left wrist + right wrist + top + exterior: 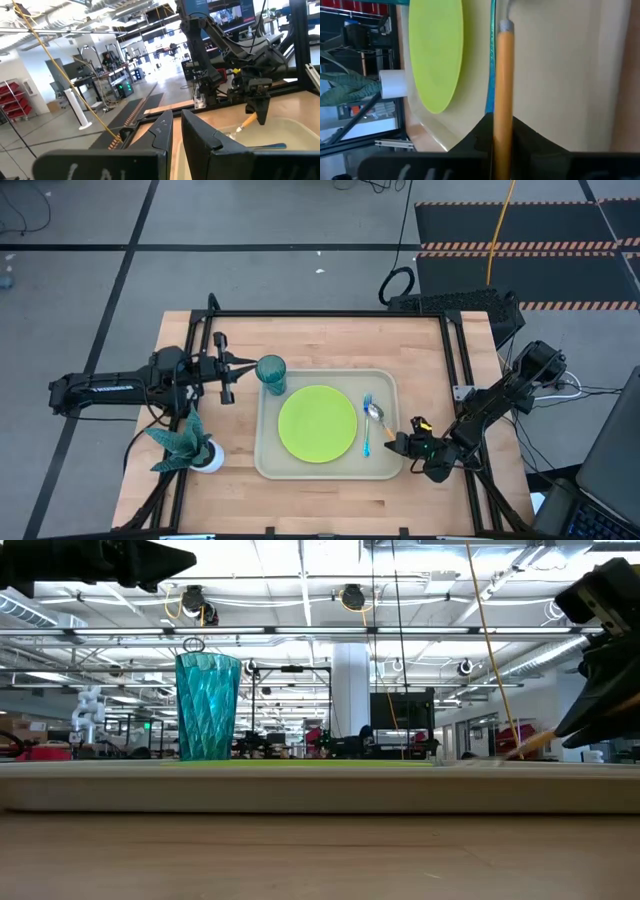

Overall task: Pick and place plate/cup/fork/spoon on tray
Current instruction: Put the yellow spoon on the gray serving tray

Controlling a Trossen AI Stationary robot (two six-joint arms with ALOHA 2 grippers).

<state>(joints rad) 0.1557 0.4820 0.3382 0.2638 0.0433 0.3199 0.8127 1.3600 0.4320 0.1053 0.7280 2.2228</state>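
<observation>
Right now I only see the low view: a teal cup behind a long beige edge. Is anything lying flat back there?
Observer: Yes, a green plate lies in the middle of the tray.
Operator: Any cutlery?
Observer: A fork lies on the tray, right of the plate.
Operator: And the dark shape at my right edge?
Observer: That is the right gripper, holding a spoon by its orange handle, bowl end beside the fork.

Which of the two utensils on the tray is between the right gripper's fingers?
The spoon, with the orange handle; the right gripper is around its handle. The blue-handled fork lies free beside it.
</observation>
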